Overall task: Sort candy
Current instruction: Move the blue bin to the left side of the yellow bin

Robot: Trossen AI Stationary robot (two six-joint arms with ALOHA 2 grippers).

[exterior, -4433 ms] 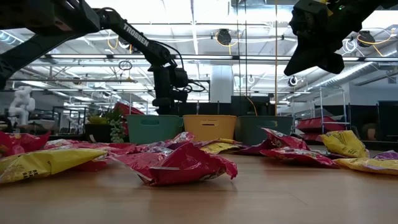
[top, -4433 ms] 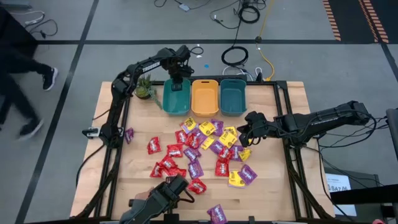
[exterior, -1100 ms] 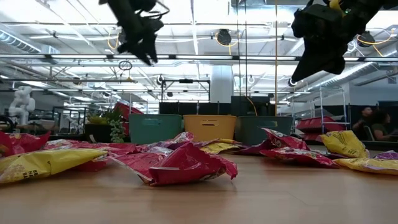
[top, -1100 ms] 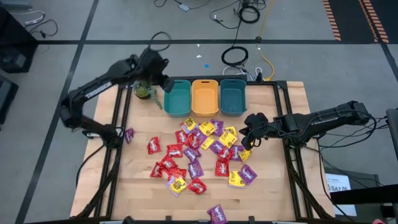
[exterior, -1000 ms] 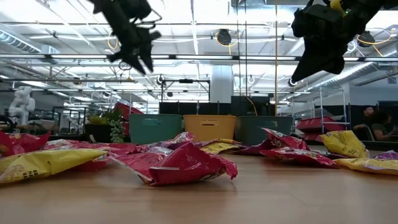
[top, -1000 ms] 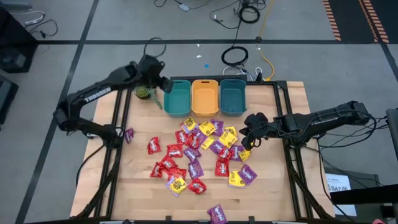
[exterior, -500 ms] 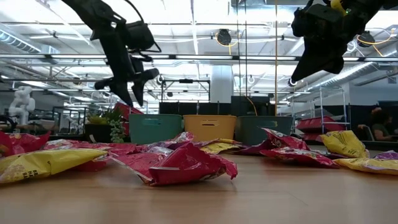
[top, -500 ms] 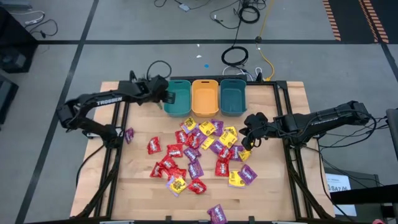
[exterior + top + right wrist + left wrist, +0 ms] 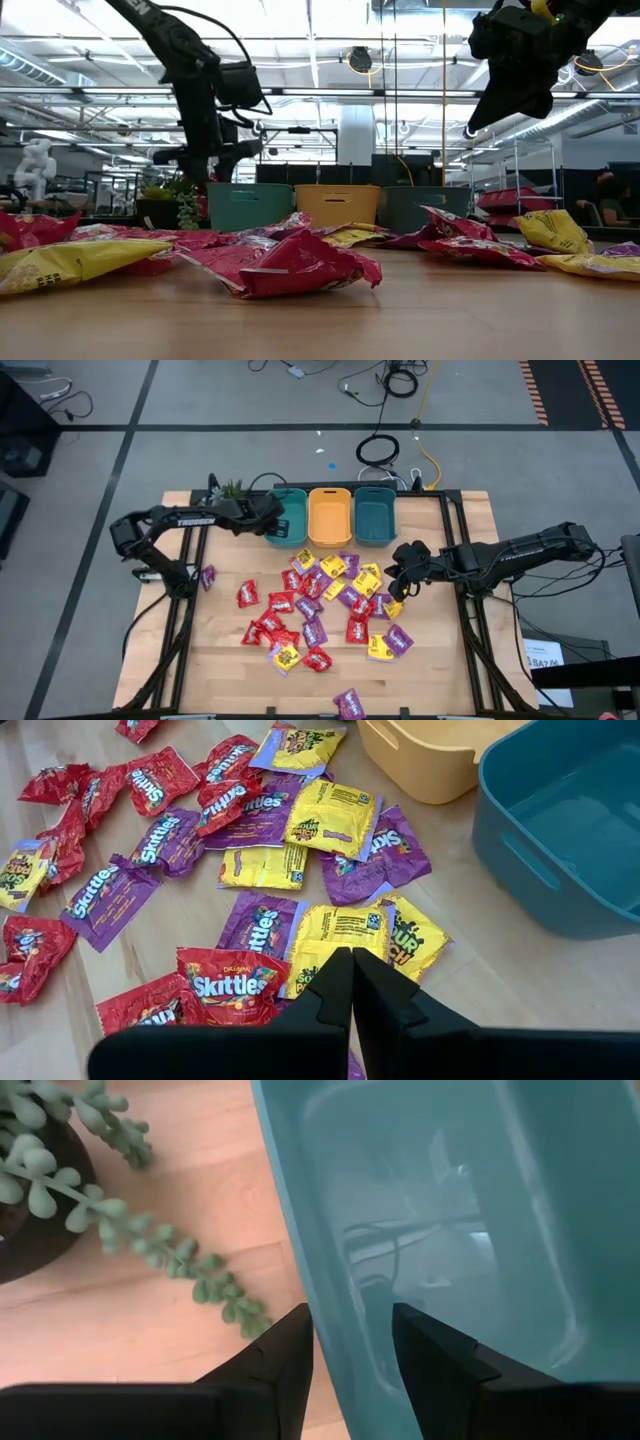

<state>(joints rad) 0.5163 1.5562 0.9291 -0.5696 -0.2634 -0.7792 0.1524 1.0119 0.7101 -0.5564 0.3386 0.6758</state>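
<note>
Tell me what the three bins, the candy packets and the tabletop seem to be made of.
Bins: smooth moulded plastic, likely; the teal wall looks slightly translucent with soft sheen.
Candy packets: thin glossy printed film; crinkled, catching highlights.
Tabletop: pale wood, probably butcher-block; parallel plank lines and grain show.

Three bins (image 9: 331,516) stood in a row at the bench's (image 9: 225,650) back edge, candy (image 9: 320,605) scattered before them, a plant (image 9: 232,488) to their left.

Right claw (image 9: 351,982) closed above candy (image 9: 262,860); bins (image 9: 575,840) near.
</note>
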